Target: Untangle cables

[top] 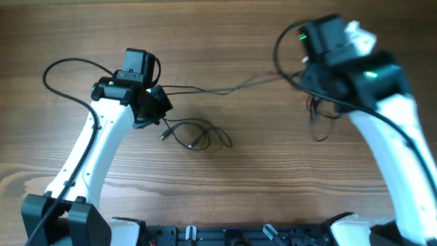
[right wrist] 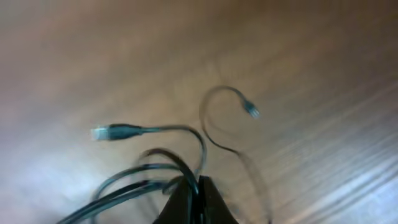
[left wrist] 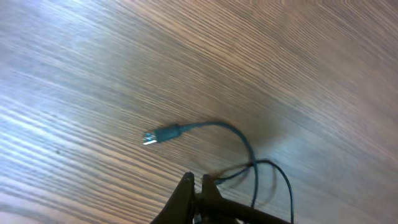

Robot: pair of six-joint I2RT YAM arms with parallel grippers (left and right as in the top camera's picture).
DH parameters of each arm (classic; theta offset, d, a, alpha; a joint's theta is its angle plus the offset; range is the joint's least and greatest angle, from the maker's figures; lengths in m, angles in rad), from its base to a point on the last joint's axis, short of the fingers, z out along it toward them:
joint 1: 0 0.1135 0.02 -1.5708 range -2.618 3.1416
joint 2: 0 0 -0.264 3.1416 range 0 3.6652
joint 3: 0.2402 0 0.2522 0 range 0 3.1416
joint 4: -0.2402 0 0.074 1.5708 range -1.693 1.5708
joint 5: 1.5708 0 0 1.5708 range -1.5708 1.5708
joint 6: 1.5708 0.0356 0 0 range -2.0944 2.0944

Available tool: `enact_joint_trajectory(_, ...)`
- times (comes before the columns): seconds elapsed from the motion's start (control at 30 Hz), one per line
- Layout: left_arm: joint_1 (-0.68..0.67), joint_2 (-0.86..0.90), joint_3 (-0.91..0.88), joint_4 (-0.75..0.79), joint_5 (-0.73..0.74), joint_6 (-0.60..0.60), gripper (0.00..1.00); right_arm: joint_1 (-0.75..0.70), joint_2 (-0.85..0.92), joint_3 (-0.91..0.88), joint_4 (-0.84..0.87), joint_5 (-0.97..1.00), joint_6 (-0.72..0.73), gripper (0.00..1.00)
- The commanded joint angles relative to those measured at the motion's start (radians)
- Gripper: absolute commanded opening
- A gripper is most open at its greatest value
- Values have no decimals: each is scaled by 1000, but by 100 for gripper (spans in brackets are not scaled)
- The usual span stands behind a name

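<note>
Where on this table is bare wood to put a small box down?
Free: the far strip beyond the stretched cable, and the near wood in front of the loose loops. Crowded: those loops, beside the left hand.

LIGHT: your overhead view is evenly, softly lit | GLARE: pale sheen washes your table (left wrist: 81, 124) in both wrist views | SHADOW: soft smudge beside the cables (left wrist: 199, 126) at left wrist | BLUR: your right wrist view is smeared, plug (right wrist: 118, 131) soft
</note>
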Motion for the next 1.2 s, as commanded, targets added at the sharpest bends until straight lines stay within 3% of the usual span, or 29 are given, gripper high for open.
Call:
enact_joint_trajectory(0.0, 55, 4, -5, -27, -122, -107, 4, -40, -95, 97, 14, 85, -23, 6)
enact_joint_trajectory(0.1, 106, 4, -5, -39, -123, -107, 4, -61, -134, 102, 32, 112, -38, 11)
enact_joint_trajectory(0.47, 259, 4, -5, -72, -110, -106, 4, -93, -117, 98, -6, 133, -35, 12)
enact_joint_trajectory(0.63, 247, 4, -5, -52, 2, -51, 4, -93, -84, 98, -3, -101, -66, 28)
enact_joint_trajectory(0.83, 217, 4, -5, 24, 295, 177, 4, -89, 13, 69, 26, -636, -420, 39)
enact_joint_trajectory(0.9, 203, 4, -5, 31, 303, 179, 4, -72, 61, 36, 25, -747, -531, 51)
enact_joint_trajectory(1.0, 198, 4, -5, 34, 299, 159, 4, -42, 138, -29, 32, -745, -593, 78)
enact_joint_trajectory(1.17, 198, 4, -5, 22, 226, 99, 4, -1, 266, -150, 80, -768, -585, 82)
